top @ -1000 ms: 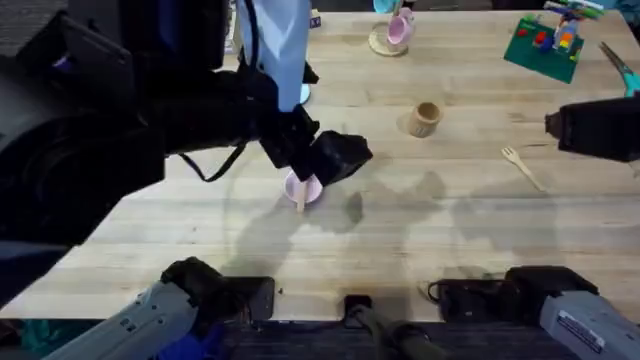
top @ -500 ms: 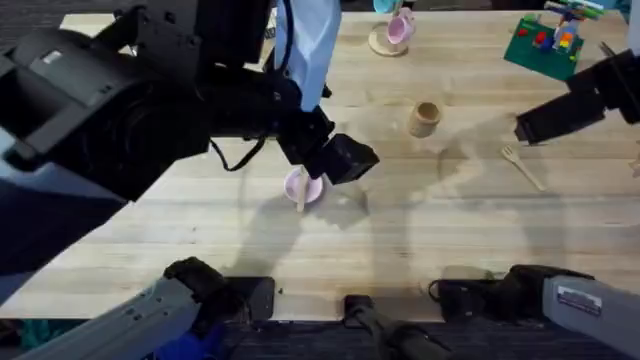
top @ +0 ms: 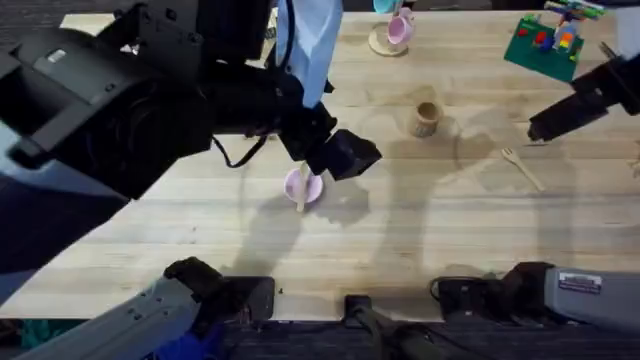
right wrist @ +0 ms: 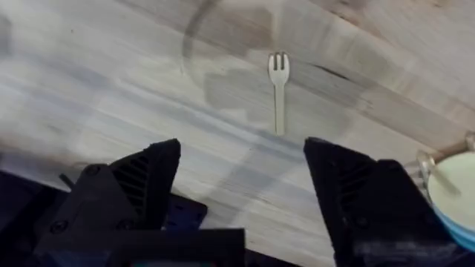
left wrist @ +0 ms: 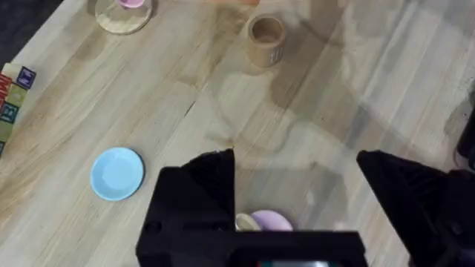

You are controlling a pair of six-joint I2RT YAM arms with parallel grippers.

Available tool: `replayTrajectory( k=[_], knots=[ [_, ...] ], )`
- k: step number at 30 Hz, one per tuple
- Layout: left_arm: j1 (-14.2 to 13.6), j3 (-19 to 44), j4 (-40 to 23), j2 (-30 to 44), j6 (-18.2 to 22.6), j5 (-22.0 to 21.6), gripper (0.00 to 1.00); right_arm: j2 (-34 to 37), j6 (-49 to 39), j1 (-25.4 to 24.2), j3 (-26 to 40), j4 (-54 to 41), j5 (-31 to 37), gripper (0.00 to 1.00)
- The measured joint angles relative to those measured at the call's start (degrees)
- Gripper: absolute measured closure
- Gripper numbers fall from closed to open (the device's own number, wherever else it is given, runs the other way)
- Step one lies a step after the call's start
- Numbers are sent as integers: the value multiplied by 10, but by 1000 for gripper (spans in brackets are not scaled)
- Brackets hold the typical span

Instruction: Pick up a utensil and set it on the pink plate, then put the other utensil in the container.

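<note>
On the pale wooden bench (top: 200, 215) my left hand (left wrist: 297, 167) hangs open over the small round pink plate (top: 296, 184), where the round-headed wooden spoon (top: 301, 194) lies delivered. My right hand (right wrist: 241, 159), open, lines up over the small wooden fork (right wrist: 278, 89) at the right.

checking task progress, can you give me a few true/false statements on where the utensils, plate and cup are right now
1. The spoon lies on the pink plate. True.
2. The fork is inside the wooden cup. False: it lies flat on the table, apart from the cup.
3. The right gripper is open above the fork. True.
4. The left gripper is shut on the spoon. False: its fingers are open, above the plate.
5. The blue plate holds a utensil. False: it is bare.
</note>
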Motion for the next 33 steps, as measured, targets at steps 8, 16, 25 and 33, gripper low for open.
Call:
replayTrajectory(
  k=[8,16,25,33],
  knots=[
    [0,0,-2,0,0,-17,8,67,-26,0,0,14,2,10],
    [0,0,-2,0,0,-22,8,102,-29,0,-10,27,4,9],
    [0,0,-2,0,0,-25,8,102,-20,0,-115,106,17,7],
    [0,0,-2,0,0,-26,7,102,-15,-23,-200,205,62,7]
  ],
)
